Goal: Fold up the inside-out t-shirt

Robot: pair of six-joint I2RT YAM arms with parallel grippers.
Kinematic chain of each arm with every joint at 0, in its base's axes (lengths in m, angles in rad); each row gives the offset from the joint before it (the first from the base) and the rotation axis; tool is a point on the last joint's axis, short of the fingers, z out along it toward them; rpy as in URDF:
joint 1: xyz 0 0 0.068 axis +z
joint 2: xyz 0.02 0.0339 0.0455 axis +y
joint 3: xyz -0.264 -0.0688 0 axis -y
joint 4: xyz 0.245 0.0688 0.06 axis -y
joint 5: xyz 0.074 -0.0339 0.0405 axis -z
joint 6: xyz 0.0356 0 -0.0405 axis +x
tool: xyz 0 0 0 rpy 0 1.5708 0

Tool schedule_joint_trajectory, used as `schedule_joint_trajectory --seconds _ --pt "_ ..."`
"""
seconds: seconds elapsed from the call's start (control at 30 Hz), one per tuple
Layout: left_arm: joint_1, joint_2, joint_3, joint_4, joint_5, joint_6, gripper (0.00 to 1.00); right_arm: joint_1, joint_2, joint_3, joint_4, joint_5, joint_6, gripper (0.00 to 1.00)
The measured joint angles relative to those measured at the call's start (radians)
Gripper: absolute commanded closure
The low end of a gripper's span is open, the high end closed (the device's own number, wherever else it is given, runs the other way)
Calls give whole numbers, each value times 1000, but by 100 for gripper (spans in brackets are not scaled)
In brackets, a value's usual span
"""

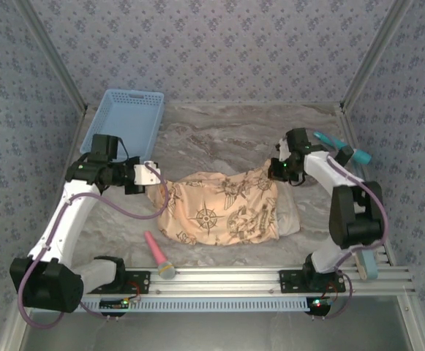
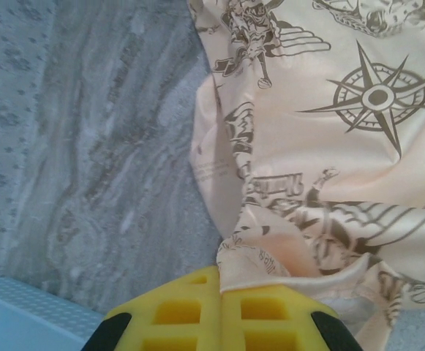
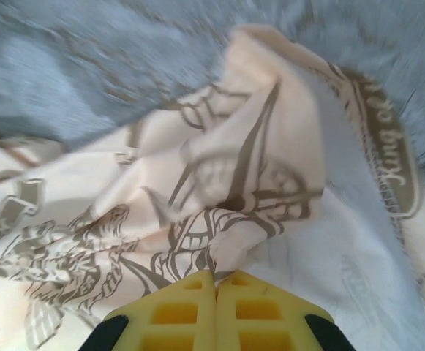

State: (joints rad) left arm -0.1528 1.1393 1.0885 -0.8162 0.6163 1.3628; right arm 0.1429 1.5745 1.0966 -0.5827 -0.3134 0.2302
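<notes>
The inside-out t-shirt (image 1: 227, 208) lies bunched in the middle of the table, peach-tan with dark brown compass and winged prints. My left gripper (image 1: 156, 178) is at its left edge. In the left wrist view the yellow jaws of the left gripper (image 2: 220, 274) are shut on a hemmed corner of the t-shirt (image 2: 329, 146). My right gripper (image 1: 274, 172) is at the upper right corner. In the right wrist view the right gripper (image 3: 215, 276) is shut on a pinched fold of the t-shirt (image 3: 161, 197), with the paler reverse side to the right of it.
A blue plastic basket (image 1: 124, 121) stands at the back left of the grey marbled table (image 1: 219, 139). A pink-handled tool (image 1: 158, 254) lies near the front rail. A teal tool (image 1: 344, 148) rests at the right edge. Patterned walls close in three sides.
</notes>
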Motion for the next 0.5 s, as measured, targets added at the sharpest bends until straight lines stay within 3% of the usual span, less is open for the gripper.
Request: schedule_joint_trajectory --seconds 0.27,0.4,0.5 --pt "0 -57 153 -20 41 1 100 -4 -246 37 -54 33 -27 85" --pt "0 -96 181 -43 53 1 100 -14 -360 6 -66 43 -48 85" --pt "-1 -140 149 -51 64 -3 100 -17 -416 -80 -57 27 -42 75"
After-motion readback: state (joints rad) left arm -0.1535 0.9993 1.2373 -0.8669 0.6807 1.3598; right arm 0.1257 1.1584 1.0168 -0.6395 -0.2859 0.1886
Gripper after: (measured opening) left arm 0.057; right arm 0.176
